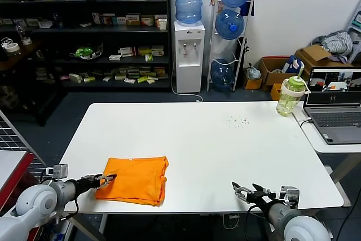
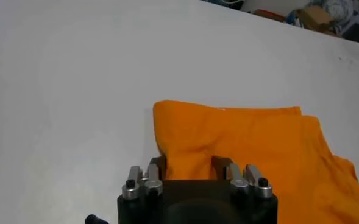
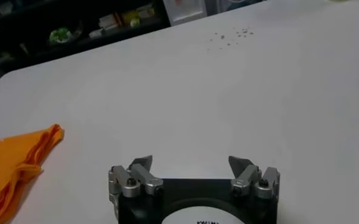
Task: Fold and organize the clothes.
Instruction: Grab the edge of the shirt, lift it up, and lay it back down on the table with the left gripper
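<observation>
The orange T-shirt lies folded into a rough rectangle on the white table, near the front left edge, plain orange side up. My left gripper is at the shirt's left edge, low on the table. In the left wrist view the left gripper is open, and a bunched bit of the shirt's edge lies between its fingers. My right gripper is open and empty at the front right of the table, well apart from the shirt. It shows in its own wrist view, with the shirt's corner far off.
A green-lidded water bottle stands at the table's far right corner. An open laptop sits on a side table to the right. Small dark specks lie on the far part of the table. Shelves and a water dispenser stand behind.
</observation>
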